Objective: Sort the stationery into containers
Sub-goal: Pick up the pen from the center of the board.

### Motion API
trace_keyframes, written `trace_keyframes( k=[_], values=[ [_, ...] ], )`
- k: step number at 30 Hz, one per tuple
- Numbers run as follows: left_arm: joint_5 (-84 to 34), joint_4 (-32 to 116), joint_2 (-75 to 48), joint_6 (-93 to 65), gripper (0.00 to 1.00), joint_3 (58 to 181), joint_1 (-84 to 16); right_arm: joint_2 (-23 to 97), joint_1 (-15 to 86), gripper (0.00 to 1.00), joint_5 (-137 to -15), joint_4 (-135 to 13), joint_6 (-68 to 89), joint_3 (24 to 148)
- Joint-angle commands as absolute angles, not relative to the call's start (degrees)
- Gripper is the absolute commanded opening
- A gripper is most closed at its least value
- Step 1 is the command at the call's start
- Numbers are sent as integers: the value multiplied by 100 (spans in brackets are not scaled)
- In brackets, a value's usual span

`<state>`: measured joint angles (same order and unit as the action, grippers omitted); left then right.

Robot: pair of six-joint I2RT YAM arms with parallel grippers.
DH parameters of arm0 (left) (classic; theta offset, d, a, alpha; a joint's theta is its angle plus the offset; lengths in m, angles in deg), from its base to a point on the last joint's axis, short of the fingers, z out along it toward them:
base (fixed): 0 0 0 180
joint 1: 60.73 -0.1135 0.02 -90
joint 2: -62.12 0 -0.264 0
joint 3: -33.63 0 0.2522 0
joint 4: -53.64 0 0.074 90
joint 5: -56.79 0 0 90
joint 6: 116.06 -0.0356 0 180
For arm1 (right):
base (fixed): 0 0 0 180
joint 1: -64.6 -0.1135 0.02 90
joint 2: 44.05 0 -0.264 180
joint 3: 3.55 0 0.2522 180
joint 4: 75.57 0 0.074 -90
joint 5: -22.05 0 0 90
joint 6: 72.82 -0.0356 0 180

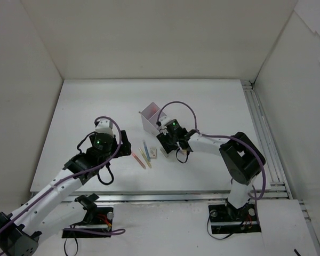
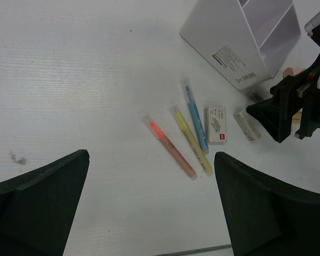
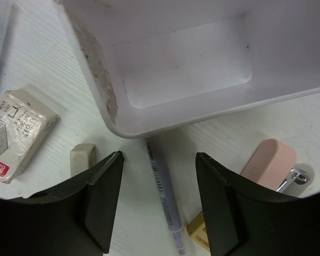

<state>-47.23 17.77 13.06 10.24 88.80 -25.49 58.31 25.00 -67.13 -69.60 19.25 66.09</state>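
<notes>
Three pens lie side by side on the table: pink [image 2: 169, 146], yellow [image 2: 191, 140] and blue [image 2: 196, 118]. Beside them are a white labelled box of staples [image 2: 215, 124] and a small cream eraser [image 2: 247, 125]. The two-compartment container [image 2: 240, 37] stands behind them. My left gripper [image 2: 152, 157] is open and empty, short of the pens. My right gripper [image 3: 159, 156] is low at the container's [image 3: 202, 69] near corner, open, its jaws either side of a purple pen [image 3: 164, 192] with a gap on both sides. A pink eraser [image 3: 269, 162] and a tan eraser [image 3: 198, 230] lie to its right.
White walls enclose the table [image 1: 85, 106], and a metal rail [image 1: 261, 128] runs along its right side. In the top view the container [image 1: 149, 118] stands mid-table, with both grippers, left [image 1: 118, 157] and right [image 1: 168, 149], close on either side of the pens [image 1: 144, 156].
</notes>
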Motion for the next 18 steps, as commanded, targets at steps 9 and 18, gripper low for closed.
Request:
trace_keyframes(
  k=[9, 18],
  values=[
    [-4780, 1896, 1308, 972, 100, 9151, -2575, 5737, 2856, 48, -7366, -7218, 1498, 6180],
    [-4762, 1834, 1360, 980, 100, 9178, -2575, 5588, 2865, 4, -7788, -7078, 1463, 6163]
  ],
)
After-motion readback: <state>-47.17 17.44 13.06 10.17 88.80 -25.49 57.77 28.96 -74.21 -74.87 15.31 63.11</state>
